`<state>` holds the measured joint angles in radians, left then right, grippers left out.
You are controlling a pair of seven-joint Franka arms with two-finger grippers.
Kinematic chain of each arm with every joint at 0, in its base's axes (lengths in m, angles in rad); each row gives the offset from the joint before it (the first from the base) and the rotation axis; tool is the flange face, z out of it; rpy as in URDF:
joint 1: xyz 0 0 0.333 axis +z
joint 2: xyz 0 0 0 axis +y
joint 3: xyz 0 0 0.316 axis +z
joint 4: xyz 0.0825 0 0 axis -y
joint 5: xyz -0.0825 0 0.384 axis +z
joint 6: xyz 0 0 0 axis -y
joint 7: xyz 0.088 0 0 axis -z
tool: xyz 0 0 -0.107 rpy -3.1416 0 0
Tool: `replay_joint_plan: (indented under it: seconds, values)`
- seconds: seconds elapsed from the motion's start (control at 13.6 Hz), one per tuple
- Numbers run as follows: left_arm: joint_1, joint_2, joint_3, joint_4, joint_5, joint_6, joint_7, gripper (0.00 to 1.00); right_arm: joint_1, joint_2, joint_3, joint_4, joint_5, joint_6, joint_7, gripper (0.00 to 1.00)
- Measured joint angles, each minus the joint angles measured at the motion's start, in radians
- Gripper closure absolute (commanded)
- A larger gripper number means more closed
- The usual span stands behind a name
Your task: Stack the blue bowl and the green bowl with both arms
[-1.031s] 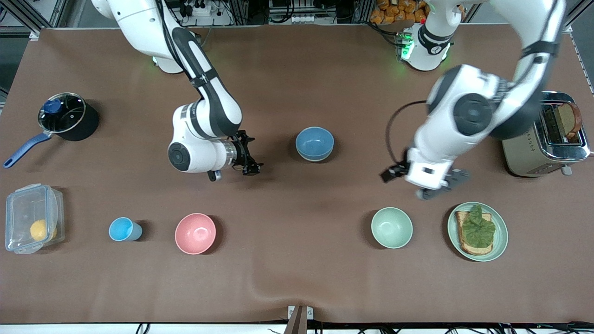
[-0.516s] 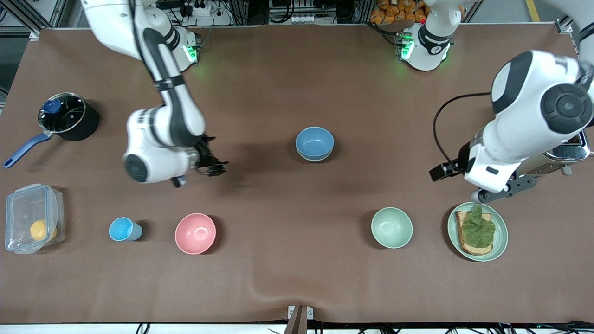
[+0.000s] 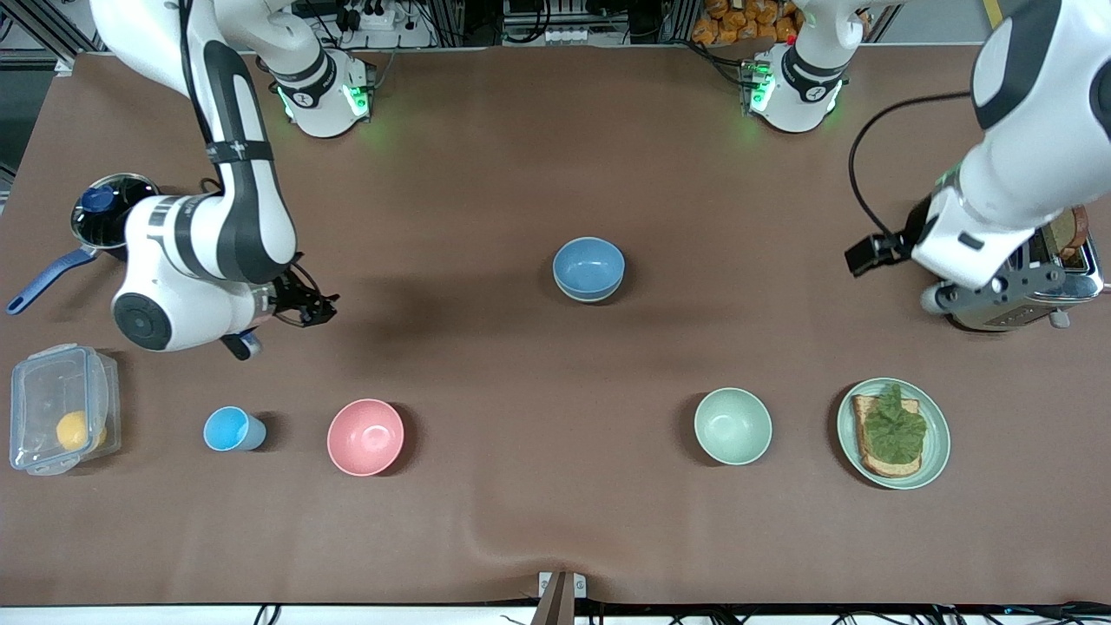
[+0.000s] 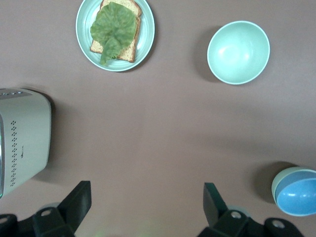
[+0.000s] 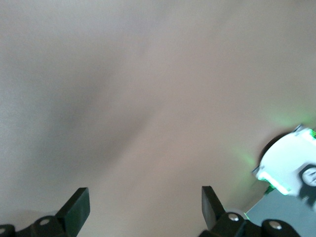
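The blue bowl stands in the middle of the table, nested inside the green bowl, of which only the outer rim shows in the left wrist view. My left gripper is open and empty, up over the toaster at the left arm's end of the table, and it shows open in its own view. My right gripper is open and empty, over bare table near the pot at the right arm's end. Its own view shows table and, at the right edge, a white arm base.
A paler mint bowl and a green plate with toast lie nearer the front camera. A pink bowl, a light-blue cup and a clear box lie toward the right arm's end. A lidded pot and a toaster stand at the ends.
Both arms have swung away from the middle of the table, each toward its own end and higher. The stacked bowls have not moved.
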<state>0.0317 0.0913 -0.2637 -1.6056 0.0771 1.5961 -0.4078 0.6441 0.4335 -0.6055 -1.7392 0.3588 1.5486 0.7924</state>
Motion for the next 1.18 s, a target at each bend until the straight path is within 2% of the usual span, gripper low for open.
replay_joint_plan:
  seconds: [0.15, 0.29, 0.44, 0.59, 0.74, 0.96, 1.03, 1.18]
  values:
    - [-0.043, -0.039, 0.051, -0.034, -0.001, 0.000, 0.028, 0.00, -0.043, -0.018, -0.012, 0.041, -0.033, -0.037, -0.150, 0.00]
    - [-0.045, -0.060, 0.066, -0.050, -0.001, 0.000, 0.060, 0.00, -0.110, -0.047, -0.010, 0.065, -0.109, -0.046, -0.303, 0.00]
    - [-0.048, -0.080, 0.081, -0.061, -0.002, 0.000, 0.101, 0.00, -0.198, -0.077, 0.027, 0.098, -0.188, -0.046, -0.431, 0.00]
    - [-0.069, -0.106, 0.123, -0.077, -0.004, 0.000, 0.156, 0.00, -0.295, -0.102, 0.086, 0.152, -0.223, -0.045, -0.533, 0.00]
    - [-0.091, -0.130, 0.163, -0.086, -0.013, -0.006, 0.193, 0.00, -0.397, -0.139, 0.184, 0.201, -0.226, -0.046, -0.592, 0.00]
    - [-0.098, -0.145, 0.185, -0.088, -0.019, -0.026, 0.228, 0.00, -0.563, -0.247, 0.417, 0.231, -0.229, -0.048, -0.606, 0.00]
    - [-0.100, -0.146, 0.196, -0.087, -0.027, -0.035, 0.243, 0.00, -0.602, -0.287, 0.477, 0.235, -0.232, -0.049, -0.605, 0.00]
    - [-0.105, -0.149, 0.228, -0.070, -0.036, -0.054, 0.263, 0.00, -0.664, -0.363, 0.562, 0.236, -0.239, -0.054, -0.605, 0.00]
